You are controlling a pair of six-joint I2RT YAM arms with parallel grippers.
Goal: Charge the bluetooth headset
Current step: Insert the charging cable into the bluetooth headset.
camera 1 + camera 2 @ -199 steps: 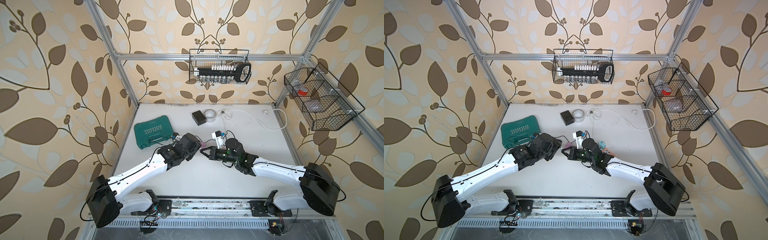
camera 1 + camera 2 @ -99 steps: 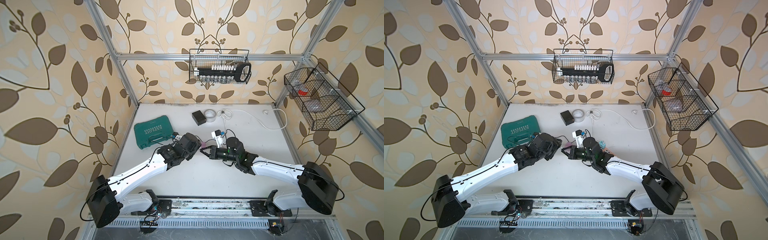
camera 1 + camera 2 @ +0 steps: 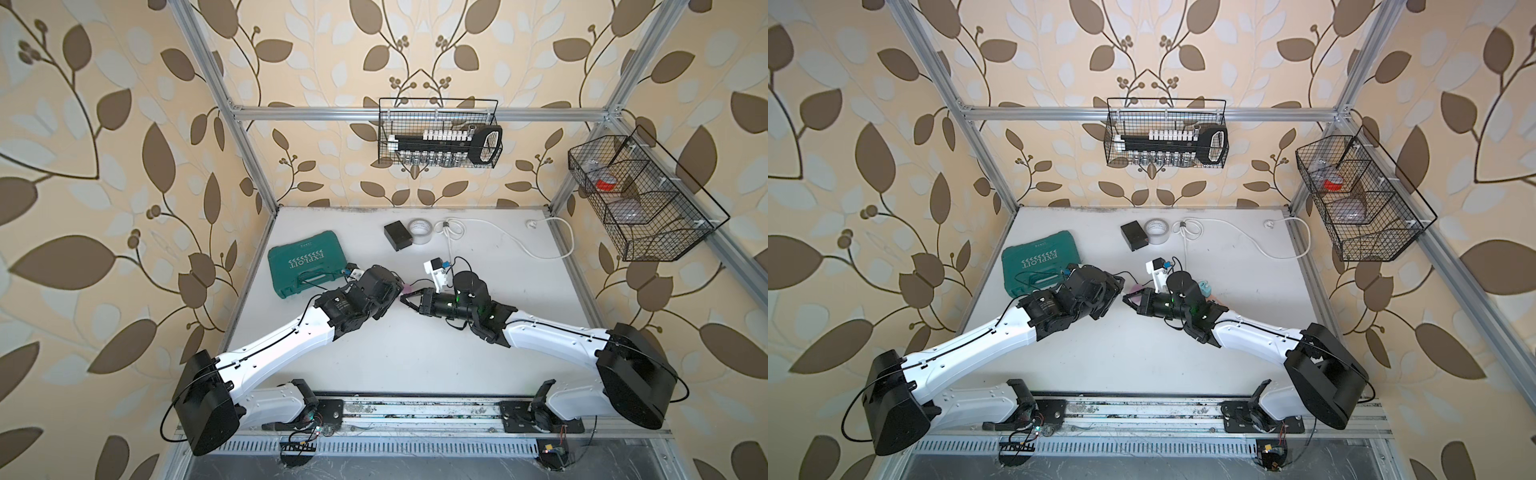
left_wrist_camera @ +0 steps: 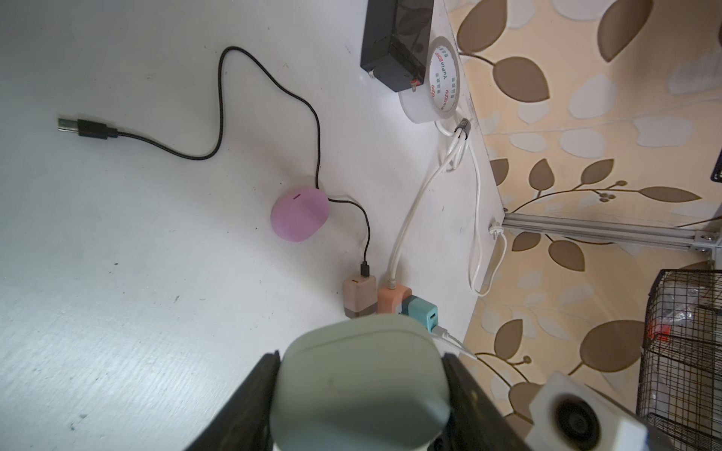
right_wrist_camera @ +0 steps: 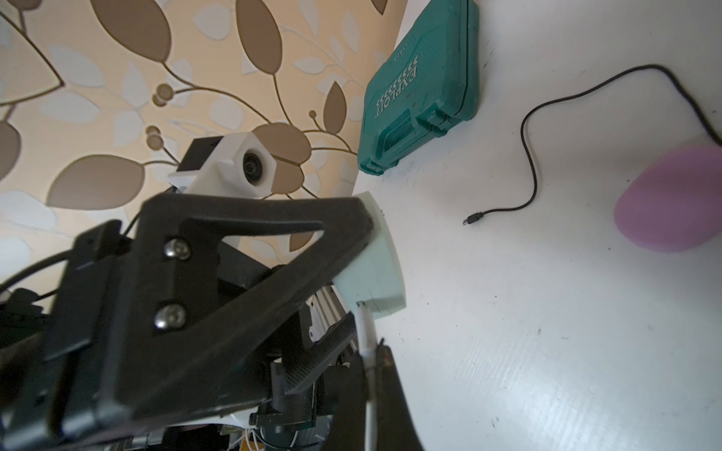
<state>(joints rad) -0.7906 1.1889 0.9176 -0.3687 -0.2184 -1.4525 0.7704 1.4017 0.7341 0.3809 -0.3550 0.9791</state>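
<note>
A pale green headset case (image 4: pixel 361 386) sits between the black fingers of my left gripper (image 4: pixel 361 356), which is shut on it. In the right wrist view the case (image 5: pixel 371 269) sticks out past a left finger (image 5: pixel 234 254). My right gripper (image 5: pixel 373 351) is shut on a white charging cable (image 5: pixel 365 332). The cable's plug tip meets the case's end face; how deep it sits I cannot tell. In both top views the grippers meet tip to tip above mid-table: left gripper (image 3: pixel 397 291) (image 3: pixel 1119 289), right gripper (image 3: pixel 405 297) (image 3: pixel 1127 300).
A pink case (image 4: pixel 300 214) lies on the table by a black cable (image 4: pixel 218 129) with a free plug. Beige (image 4: pixel 359 295), orange (image 4: pixel 392 298) and teal (image 4: pixel 420 312) chargers stand together. Green tool case (image 3: pixel 307 262), black box (image 3: pixel 399 235), tape roll (image 3: pixel 419 230), white cord (image 3: pixel 519 245), wire baskets (image 3: pixel 438 133) (image 3: pixel 640 199).
The right arm has crept very slightly; both grips hold as before and the grippers stay tip to tip.
</note>
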